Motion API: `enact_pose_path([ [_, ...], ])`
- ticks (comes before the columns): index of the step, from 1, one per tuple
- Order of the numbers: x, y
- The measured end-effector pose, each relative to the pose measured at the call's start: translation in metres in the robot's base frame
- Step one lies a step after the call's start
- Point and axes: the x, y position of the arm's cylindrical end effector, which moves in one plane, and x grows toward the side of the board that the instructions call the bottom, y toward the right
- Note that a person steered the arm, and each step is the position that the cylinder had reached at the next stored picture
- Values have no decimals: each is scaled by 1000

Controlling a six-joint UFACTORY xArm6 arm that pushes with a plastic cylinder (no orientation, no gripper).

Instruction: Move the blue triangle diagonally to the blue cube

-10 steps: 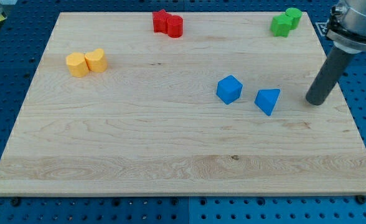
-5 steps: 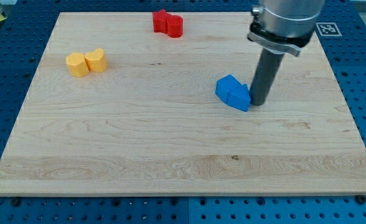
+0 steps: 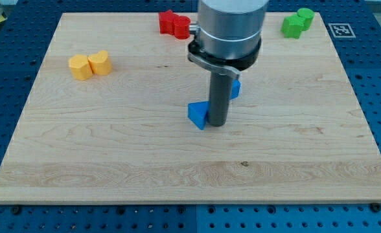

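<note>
Nearest the view's bottom, the wooden counter [image 3: 113,175] carries nothing but bare grain. Just above that, my tip [image 3: 216,123] rests on the surface, touching the right side of the blue triangle [image 3: 197,116], which sits near the middle of the counter. The tool is a plain rod with no jaws, so there is nothing to open or close; it is only pressing sideways against the triangle.

Behind the rod, only a sliver of the blue cube [image 3: 236,88] shows at the rod's right edge, up and to the right of the triangle. The risk, as I judge it, is plain: my tip stands between the two blue blocks, so any further push toward the view's left would widen the gap instead of setting them diagonal. An off-centre shove could also spin the triangle away.

Farther back lie two yellow blocks [image 3: 90,65] at the left, two red blocks [image 3: 173,23] at the top, and two green blocks [image 3: 297,21] at the top right. No containers are visible.
</note>
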Motion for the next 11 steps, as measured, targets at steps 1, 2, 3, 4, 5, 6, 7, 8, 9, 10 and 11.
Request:
enact_pose_path([
  [1, 18, -20],
  [2, 20, -29],
  [3, 9, -29],
  [4, -6, -29],
  [5, -24, -30],
  [6, -40, -40],
  [7, -61, -59],
  [8, -84, -78],
  [9, -108, -92],
  [10, -130, -104],
  [11, -137, -109],
])
